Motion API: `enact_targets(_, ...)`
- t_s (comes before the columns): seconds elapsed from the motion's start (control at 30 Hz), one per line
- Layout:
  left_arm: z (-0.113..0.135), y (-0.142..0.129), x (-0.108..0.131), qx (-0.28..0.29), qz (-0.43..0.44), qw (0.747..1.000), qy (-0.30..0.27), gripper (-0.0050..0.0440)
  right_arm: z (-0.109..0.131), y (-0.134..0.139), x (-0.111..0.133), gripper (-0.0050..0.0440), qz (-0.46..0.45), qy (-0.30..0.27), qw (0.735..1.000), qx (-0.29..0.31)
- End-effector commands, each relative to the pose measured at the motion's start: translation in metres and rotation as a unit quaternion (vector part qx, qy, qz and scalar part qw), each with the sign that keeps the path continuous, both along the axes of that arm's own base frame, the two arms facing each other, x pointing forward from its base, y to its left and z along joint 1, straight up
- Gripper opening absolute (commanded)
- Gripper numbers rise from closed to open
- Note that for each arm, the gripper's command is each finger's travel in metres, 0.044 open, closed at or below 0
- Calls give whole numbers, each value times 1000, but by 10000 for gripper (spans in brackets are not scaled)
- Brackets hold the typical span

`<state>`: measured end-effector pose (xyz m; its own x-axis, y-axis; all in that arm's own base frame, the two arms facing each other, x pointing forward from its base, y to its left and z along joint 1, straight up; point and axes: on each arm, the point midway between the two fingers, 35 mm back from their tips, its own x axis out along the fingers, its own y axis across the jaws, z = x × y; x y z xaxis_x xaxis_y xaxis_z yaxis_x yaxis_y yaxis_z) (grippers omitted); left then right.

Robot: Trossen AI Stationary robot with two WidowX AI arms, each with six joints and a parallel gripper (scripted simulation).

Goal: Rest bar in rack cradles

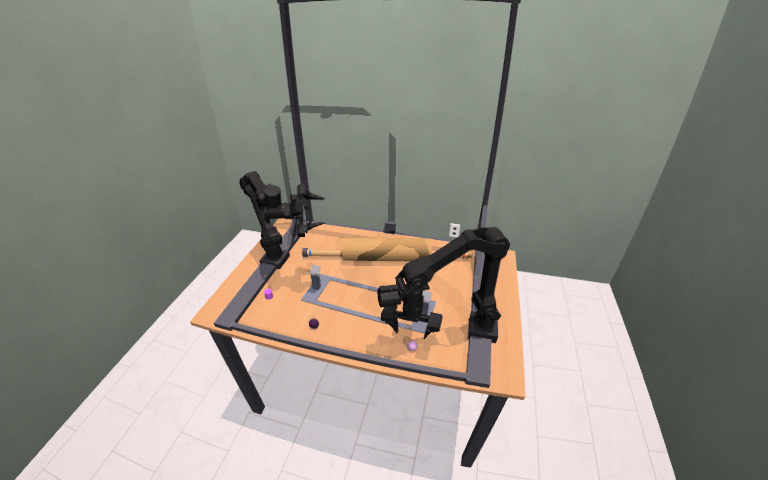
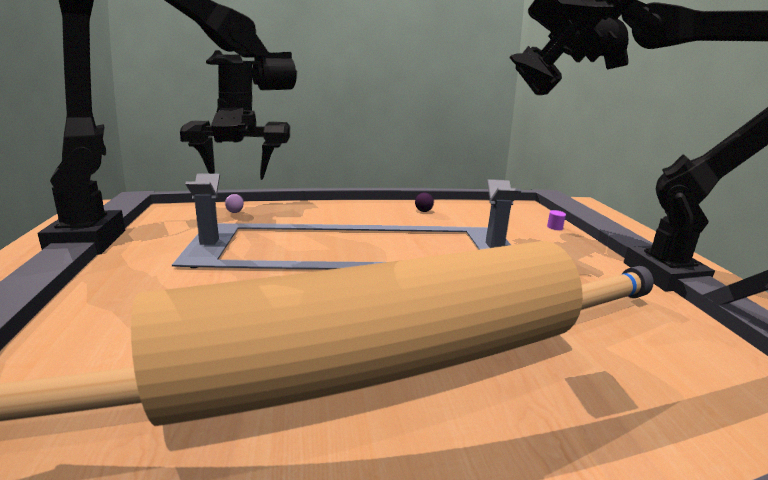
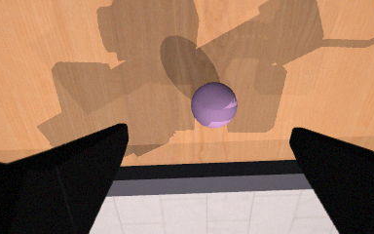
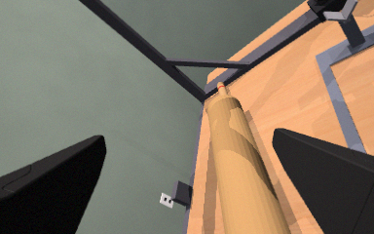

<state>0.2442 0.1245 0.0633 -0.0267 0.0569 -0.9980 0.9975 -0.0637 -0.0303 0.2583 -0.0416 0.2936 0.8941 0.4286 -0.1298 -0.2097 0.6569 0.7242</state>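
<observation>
The wooden bar [image 1: 324,252] [image 2: 61,393] lies on the table beside the rack, its blue-ringed end dark-capped. The thick tan paper roll [image 1: 385,249] [image 2: 358,321] [image 4: 243,175] is around its middle. The grey rack [image 1: 312,296] [image 2: 198,255] [image 4: 340,104] stands on the table with both cradles empty. My left gripper [image 1: 411,333] [image 2: 237,175] [image 3: 208,133] is open and empty, above the table near the rack's end. My right gripper [image 1: 323,211] [image 4: 190,139] is open and empty, raised above the blue-ringed end's side of the table.
A pink ball [image 1: 412,345] [image 2: 234,203] [image 3: 213,104] lies below my left gripper. A dark ball [image 1: 313,323] [image 2: 424,202] and a purple cylinder [image 1: 268,293] [image 2: 556,220] are on the table. A dark frame [image 1: 346,353] borders the work area, with upright posts behind the bar.
</observation>
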Motion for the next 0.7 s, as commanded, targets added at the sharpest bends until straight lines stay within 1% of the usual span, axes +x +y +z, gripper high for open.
enact_targets(0.0,7,2,3,6,0,1000,-12,440,6,1,-1,440,0,-7,1000,-6)
enact_targets(0.57,7,2,3,6,0,1000,-12,440,6,1,-1,440,0,-7,1000,-6)
enact_targets(0.6,7,2,3,6,0,1000,-12,400,6,1,-1,440,0,-7,1000,-6)
enact_targets(0.67,7,2,3,6,0,1000,-12,400,6,1,-1,440,0,-7,1000,-6)
